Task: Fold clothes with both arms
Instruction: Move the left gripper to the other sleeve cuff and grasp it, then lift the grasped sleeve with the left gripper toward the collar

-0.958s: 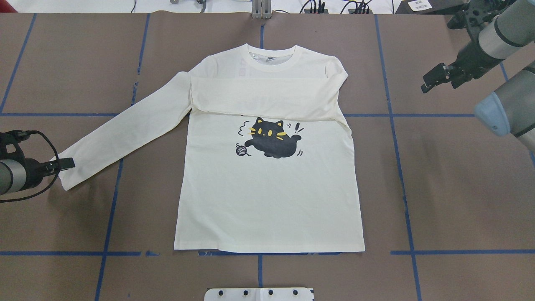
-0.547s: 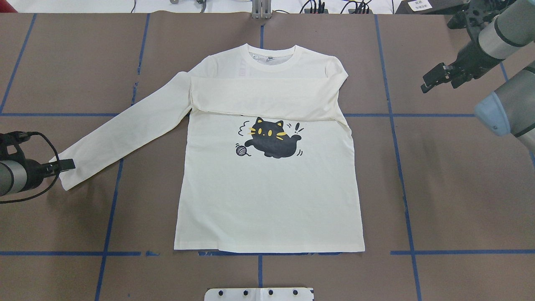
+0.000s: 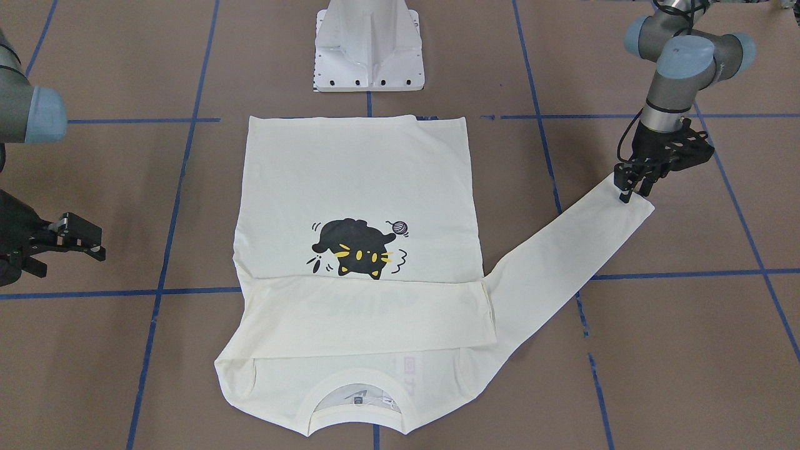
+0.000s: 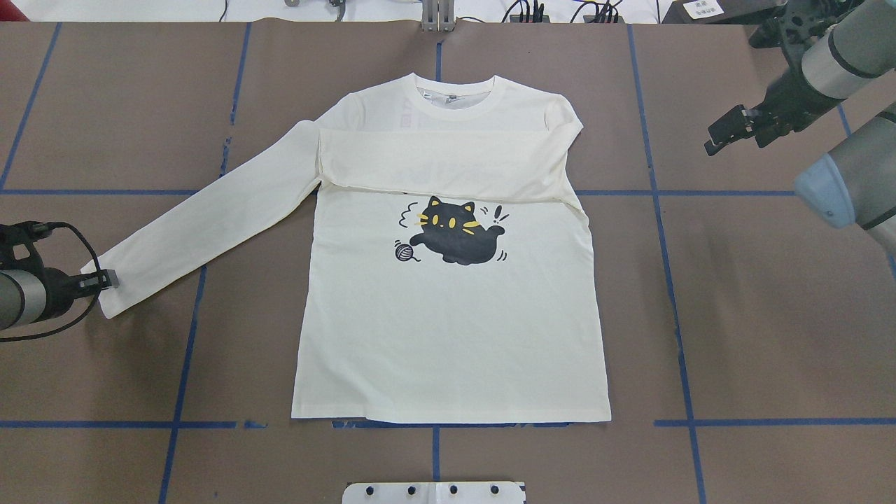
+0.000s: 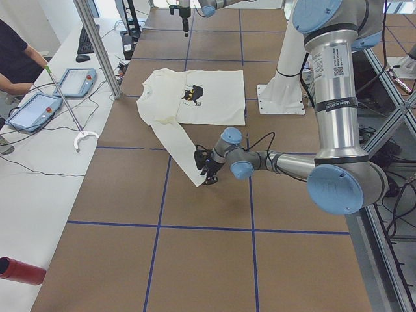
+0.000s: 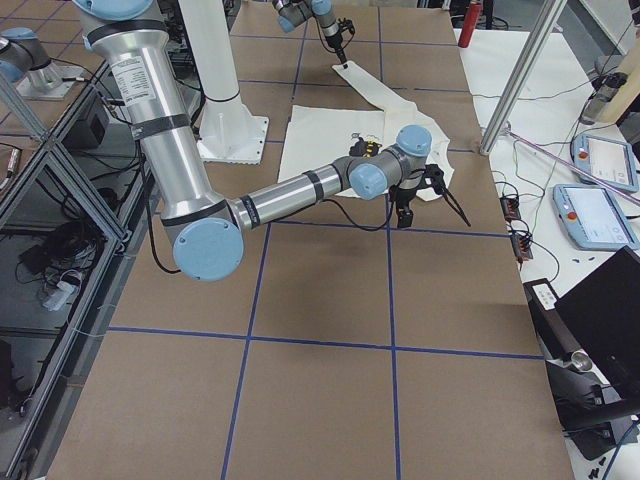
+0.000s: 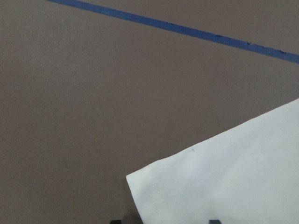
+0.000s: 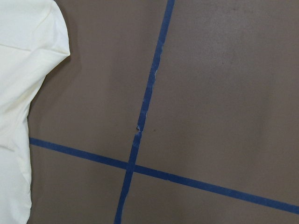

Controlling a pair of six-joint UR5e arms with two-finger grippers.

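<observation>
Looking at a cream-white long-sleeved T-shirt of soft, matte cloth, lying flat in the middle of the table, with the round ribbed collar at the side far from the robot. Showing a black cat print with yellow marks and a small yarn ball, just under a straight flat band of the same cloth folded across the chest. Stretching one long smooth sleeve slantwise toward the robot's left, ending in a stitched cuff.

Reaching this cuff with the grey metal left arm, light-blue caps on the joints. Holding its black jaws released, one tip on each side of the cuff corner in the wrist view, not pinching. Hanging the grey right arm over bare table, well apart from the shirt, jaws parted too and grasping nothing.

Covering the table with a dull brown sheet, divided into big squares by blue tape lines. Carrying a white mounting base at the robot's edge. Beside the table, supporting tablets and cables on a white bench.
</observation>
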